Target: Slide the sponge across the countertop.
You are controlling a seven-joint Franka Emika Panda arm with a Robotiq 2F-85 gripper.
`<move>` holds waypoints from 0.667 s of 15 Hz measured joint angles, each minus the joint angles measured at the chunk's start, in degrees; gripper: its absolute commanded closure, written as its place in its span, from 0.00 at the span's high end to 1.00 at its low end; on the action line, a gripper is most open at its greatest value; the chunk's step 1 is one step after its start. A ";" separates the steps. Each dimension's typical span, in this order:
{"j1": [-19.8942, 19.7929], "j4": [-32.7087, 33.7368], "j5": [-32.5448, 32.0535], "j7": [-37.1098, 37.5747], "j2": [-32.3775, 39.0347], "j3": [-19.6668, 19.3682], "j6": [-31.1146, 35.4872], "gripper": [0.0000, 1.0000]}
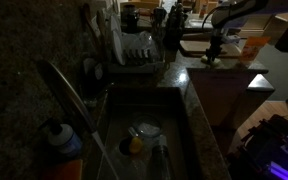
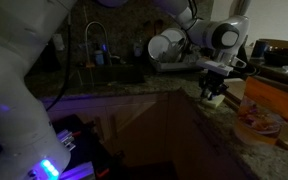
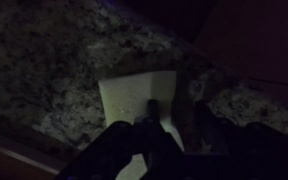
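Note:
The sponge (image 3: 129, 95) is a pale yellowish-green flat pad lying on the dark speckled countertop (image 3: 44, 70). In the wrist view one dark finger rests on its middle and the other sits at its right edge; my gripper (image 3: 174, 112) is partly open and opening over that part of the sponge. In both exterior views the gripper (image 1: 212, 52) (image 2: 214, 88) points down at the far end of the countertop (image 1: 199, 110) (image 2: 134, 92), with the sponge (image 2: 212, 99) under its fingertips. The scene is very dark.
A sunken sink (image 1: 179, 140) holds dishes and an orange-yellow round item (image 1: 132, 146). A curved faucet (image 1: 64, 88) and a bottle (image 1: 62, 140) stand near it. A dish rack (image 1: 134, 50) with plates (image 2: 164, 45) is behind. An orange object (image 2: 269, 105) lies beside the gripper.

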 measured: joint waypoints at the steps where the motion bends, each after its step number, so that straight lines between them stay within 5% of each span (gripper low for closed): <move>1: 0.28 -0.07 -0.48 0.19 0.01 -0.04 0.23 0.81; 4: 1.28 -0.46 -2.47 1.10 0.03 -0.17 1.37 0.99; 10: 4.23 -0.40 -5.38 2.46 -2.32 -0.34 6.23 1.00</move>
